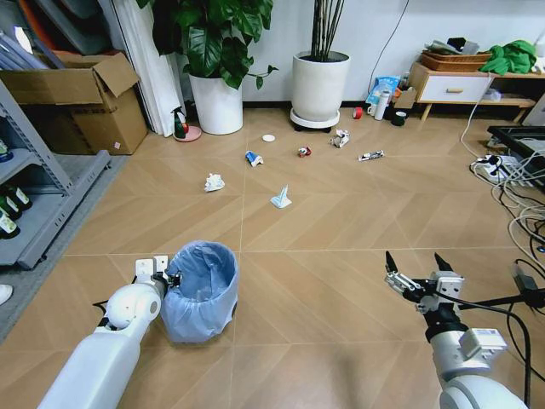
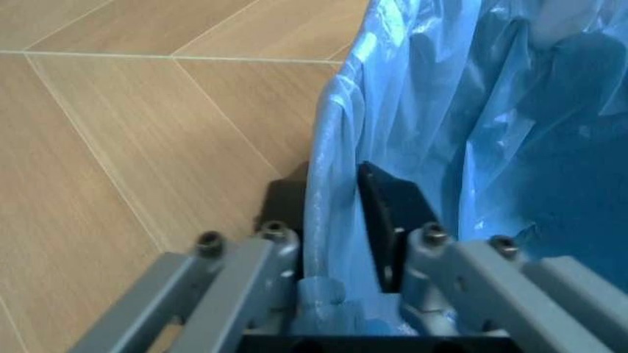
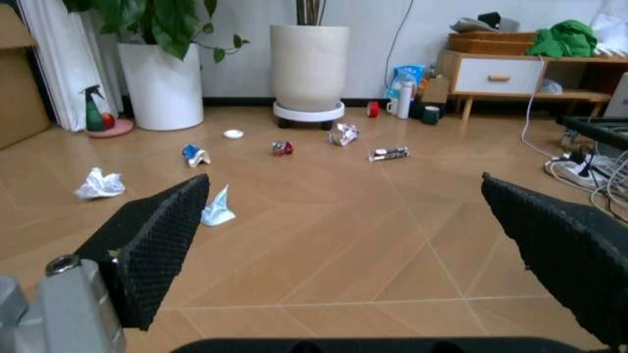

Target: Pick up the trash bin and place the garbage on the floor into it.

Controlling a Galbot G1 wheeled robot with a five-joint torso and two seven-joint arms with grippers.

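A small round trash bin (image 1: 201, 290), lined with a crinkly light-blue bag, is seen standing on the floor (image 1: 324, 230) close in front of the robot, on its left side. The left gripper (image 1: 167, 277) is placed at the bin's left rim, and in the left wrist view its fingers (image 2: 384, 209) are pinched on the rim, one outside the bag and one inside. The bin appears not yet lifted, so the task is judged to be at its first step, with the bin gripped. All the garbage is left to be gathered: a crumpled paper wad (image 1: 214, 181), a folded white scrap (image 1: 281, 198), a crushed blue-white can (image 1: 253, 158), a white disc (image 1: 269, 137), a small red can (image 1: 304, 152), a crumpled wrapper (image 1: 341, 138) and a flattened wrapper (image 1: 370, 156) are scattered well ahead of the bin. The right gripper (image 1: 419, 268) is held high over bare floor on the right, its fingers spread wide and empty. The floor is laid in tan chevron planks; two white plant pots (image 1: 320, 83) are set against the far wall, with a cardboard box (image 1: 81, 98) to the left and tangled cables (image 1: 515, 183) to the right.
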